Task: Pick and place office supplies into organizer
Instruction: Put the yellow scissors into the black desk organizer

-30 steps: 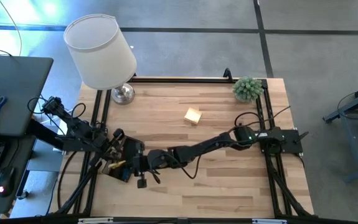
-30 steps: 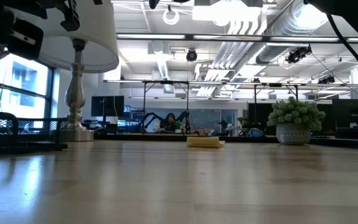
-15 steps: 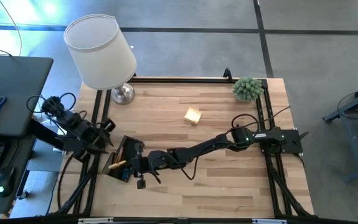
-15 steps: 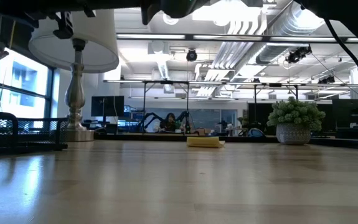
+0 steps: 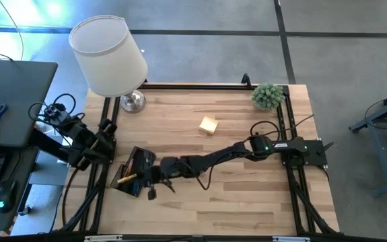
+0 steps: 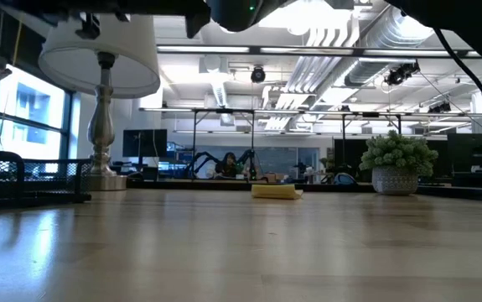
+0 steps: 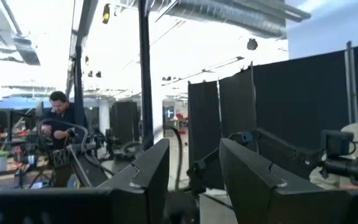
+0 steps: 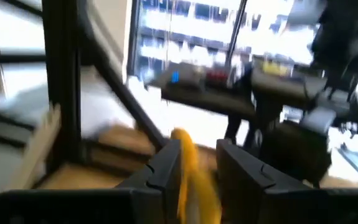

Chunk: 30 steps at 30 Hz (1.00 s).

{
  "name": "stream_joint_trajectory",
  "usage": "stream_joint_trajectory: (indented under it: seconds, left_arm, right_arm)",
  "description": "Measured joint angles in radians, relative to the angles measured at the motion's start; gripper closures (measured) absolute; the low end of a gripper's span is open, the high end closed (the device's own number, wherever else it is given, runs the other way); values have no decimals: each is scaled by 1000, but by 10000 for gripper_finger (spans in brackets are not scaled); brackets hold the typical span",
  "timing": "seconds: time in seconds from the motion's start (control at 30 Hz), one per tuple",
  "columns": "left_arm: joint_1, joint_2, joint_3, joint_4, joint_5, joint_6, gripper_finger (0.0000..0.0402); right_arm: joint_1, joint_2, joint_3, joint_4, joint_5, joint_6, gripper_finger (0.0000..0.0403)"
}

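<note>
The black organizer (image 5: pixel 127 172) stands near the table's left edge; its mesh wall (image 6: pixel 23 178) also shows in the low view. My right gripper (image 5: pixel 142 177) reaches across the table to the organizer's right side and is part open around a yellow thing (image 8: pixel 190 171), seemingly the yellow-handled scissors. The yellow thing shows over the organizer. The yellow sticky-note pad (image 5: pixel 208 125) lies flat on the table's middle. My left gripper (image 5: pixel 107 127) hangs open over the table's left edge, raised, with nothing between its fingers (image 7: pixel 154 168). My right gripper has a yellow part (image 8: pixel 186 155) between its two fingers, close against one of them. The fingers come about level from the table's right side. The picture is blurred, so I cannot tell which part of the thing this is or whether it hangs clear.
A white-shaded lamp (image 5: pixel 109 55) with a chrome base (image 5: pixel 132 101) stands at the far left corner. A small green plant (image 5: pixel 267 95) sits at the far right corner. Black frame rails (image 5: pixel 200 85) run along the table's edges. Bare wood lies in the near middle and right.
My left gripper has drawn back from above the organizer toward the table's left and far side, rising and tipping upward. My right gripper has stayed at the organizer with the yellow thing.
</note>
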Motion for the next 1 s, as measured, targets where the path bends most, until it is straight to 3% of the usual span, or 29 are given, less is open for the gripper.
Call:
stream_joint_trajectory:
  seconds: [0.1,0.23,0.37,0.5,0.6,0.77,1.0]
  left_arm:
    - [0,0,23,-19,21,7,270]
    - [0,0,40,-30,23,37,270]
    - [0,0,44,-29,24,53,270]
    - [0,0,44,-6,19,69,270]
    - [0,0,44,16,16,72,270]
    - [0,0,44,1,16,71,270]
    - [0,2,44,-8,16,67,270]
  right_arm:
    - [26,-30,-1,-111,85,-78,308]
    - [71,-109,0,-166,284,-213,307]
    - [103,-172,0,-200,333,-322,294]
    - [116,-207,1,-281,378,-298,269]
    - [102,-205,2,-434,407,-191,250]
    - [57,-200,0,-666,354,28,231]
    - [-5,-134,0,-519,205,-51,230]
